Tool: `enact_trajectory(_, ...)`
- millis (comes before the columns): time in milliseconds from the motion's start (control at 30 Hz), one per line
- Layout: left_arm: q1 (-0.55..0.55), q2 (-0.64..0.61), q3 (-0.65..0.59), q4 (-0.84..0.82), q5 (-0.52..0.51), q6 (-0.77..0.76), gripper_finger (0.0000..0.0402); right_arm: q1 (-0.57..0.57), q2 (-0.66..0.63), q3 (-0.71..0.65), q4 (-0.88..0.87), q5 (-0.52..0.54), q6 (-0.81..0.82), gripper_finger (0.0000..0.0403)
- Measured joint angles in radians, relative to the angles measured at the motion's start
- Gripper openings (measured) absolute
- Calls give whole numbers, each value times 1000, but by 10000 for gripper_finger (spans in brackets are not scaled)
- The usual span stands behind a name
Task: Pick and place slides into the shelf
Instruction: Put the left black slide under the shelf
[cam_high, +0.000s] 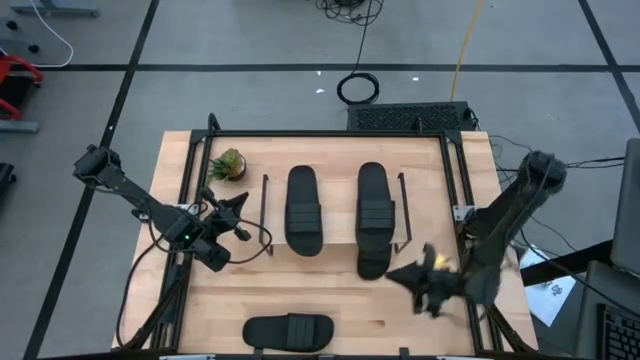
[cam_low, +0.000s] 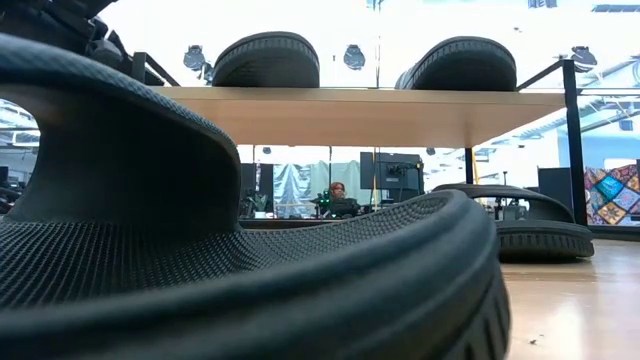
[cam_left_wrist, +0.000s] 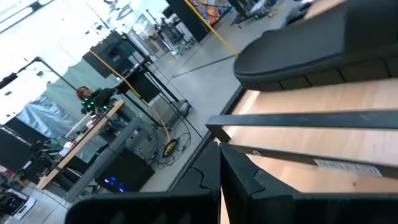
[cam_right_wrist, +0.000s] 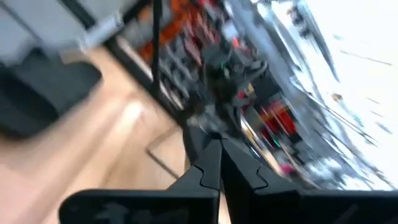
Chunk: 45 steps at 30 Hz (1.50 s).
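With two slides (cam_high: 303, 209) lying on top of the shelf (cam_high: 335, 245) and a third (cam_high: 373, 262) poking out beneath its right half, the job looks three parts done. Left tool (cam_high: 238, 212) hangs closed and empty beside the shelf; the last slide (cam_high: 288, 331) lies at the worktop's (cam_high: 400, 320) near edge (untouched); right tool (cam_high: 418, 285), closed and empty, must open and reach it.

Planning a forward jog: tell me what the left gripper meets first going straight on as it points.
Probably the shelf: the left gripper, jaws shut, points at its black side rail, with a slide on the board beyond. Depth is hard to judge.
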<state>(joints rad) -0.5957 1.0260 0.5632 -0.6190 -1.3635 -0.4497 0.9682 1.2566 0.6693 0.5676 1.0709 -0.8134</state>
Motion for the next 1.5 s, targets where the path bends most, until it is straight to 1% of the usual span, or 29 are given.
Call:
enact_trajectory(100,8,0,0,36,-17,32,0,-10,182,97,-42,82,-37,20)
enact_trajectory(167,15,0,0,75,-18,78,1,-18,267,162,-35,95,-40,40)
enact_trajectory(233,26,0,0,129,-24,134,2,-34,332,223,-29,86,28,67)
enact_trajectory(333,48,-2,0,227,-26,243,1,-71,395,281,-23,-16,216,115)
enact_trajectory(467,72,-18,0,360,-28,351,3,-127,423,324,-3,-211,491,167)
enact_trajectory(567,78,-35,0,415,-26,378,1,-159,428,318,-16,-338,674,186)
enact_trajectory(667,77,-46,0,419,-23,377,2,-201,427,315,-4,-457,918,191)
enact_trajectory(767,77,-47,0,419,-20,385,1,-225,428,312,3,-526,1061,192)
enact_trajectory(967,77,-47,0,414,-29,426,2,-229,427,312,9,-521,1210,192)
enact_trajectory(1033,77,-47,0,414,-43,434,1,-221,427,312,13,-517,1202,192)
enact_trajectory(1067,77,-47,0,415,-50,437,1,-211,427,312,14,-515,1166,192)
enact_trajectory(1100,77,-47,0,414,-51,435,2,-201,427,312,19,-508,1116,192)
enact_trajectory(1167,77,-47,0,414,-51,429,5,-176,427,312,41,-457,1001,192)
enact_trajectory(1267,77,-47,0,414,-51,425,2,-141,423,312,121,-418,797,192)
enact_trajectory(1333,77,-47,0,414,-51,414,1,-125,422,312,172,-423,698,192)
enact_trajectory(1433,77,-47,0,414,-24,411,6,-107,424,312,223,-484,562,192)
enact_trajectory(1500,77,-47,0,413,-5,423,7,-91,424,312,311,-523,472,192)
